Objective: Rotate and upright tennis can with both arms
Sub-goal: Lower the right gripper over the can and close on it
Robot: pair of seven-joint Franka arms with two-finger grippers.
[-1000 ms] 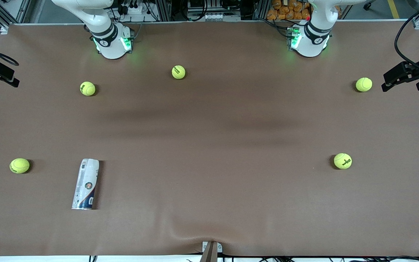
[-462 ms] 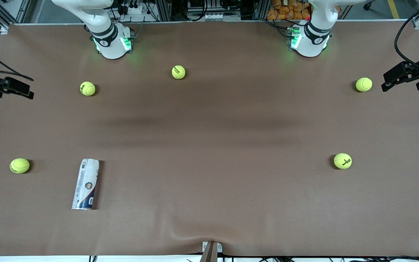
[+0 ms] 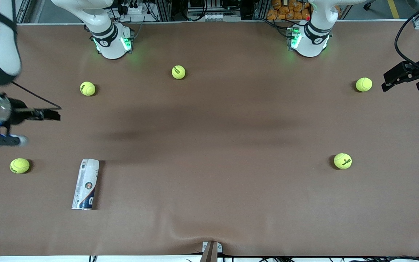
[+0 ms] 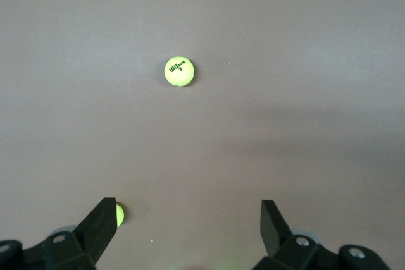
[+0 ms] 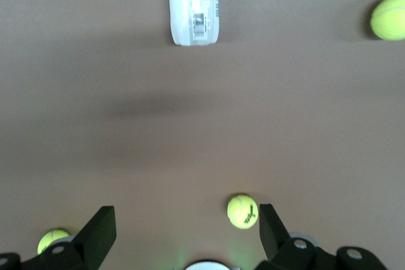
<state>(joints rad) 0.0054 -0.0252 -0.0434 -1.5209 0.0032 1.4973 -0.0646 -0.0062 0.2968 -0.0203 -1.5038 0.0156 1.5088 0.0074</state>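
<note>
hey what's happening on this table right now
Nothing is held yet. The tennis can lies on its side on the table, toward the right arm's end, with tennis balls scattered about. The right gripper hangs open in the air near that end; the left gripper waits open at the left arm's end.

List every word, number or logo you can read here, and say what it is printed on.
"Wilson" over "3": on the tennis ball in the left wrist view.
Dark print on the other tennis balls: too small to read.
Label of the lying tennis can: round emblem and white mark on its navy band, text too small to read.
</note>
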